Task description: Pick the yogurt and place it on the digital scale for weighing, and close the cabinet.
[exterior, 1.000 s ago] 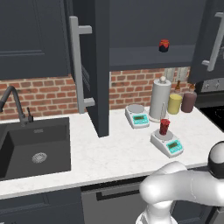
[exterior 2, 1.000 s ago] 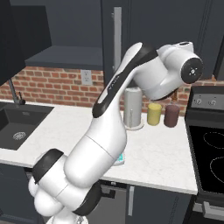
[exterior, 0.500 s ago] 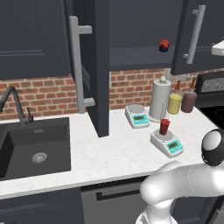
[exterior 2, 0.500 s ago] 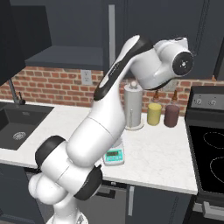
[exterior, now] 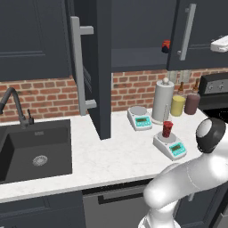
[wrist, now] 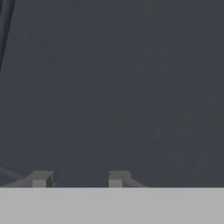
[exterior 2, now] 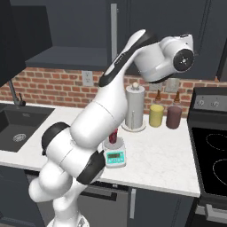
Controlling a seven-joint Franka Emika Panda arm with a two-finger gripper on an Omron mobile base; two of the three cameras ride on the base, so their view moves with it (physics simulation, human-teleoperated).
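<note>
Simulated kitchen, white counter (exterior: 120, 156), brick backsplash. Yogurt (exterior: 167, 129), small red cup, stands upright on round pan of digital scale (exterior: 169, 145), right of centre in left base view; same pair at centre of right base view. Second scale (exterior: 139, 118) behind it, near paper towel roll (exterior: 162, 101). Cabinet (exterior: 100, 67) at top: left door swung open, right door closed. Gripper (wrist: 77, 179) at bottom of hand view, fingertips wide apart, nothing between them, facing flat dark panel.
</note>
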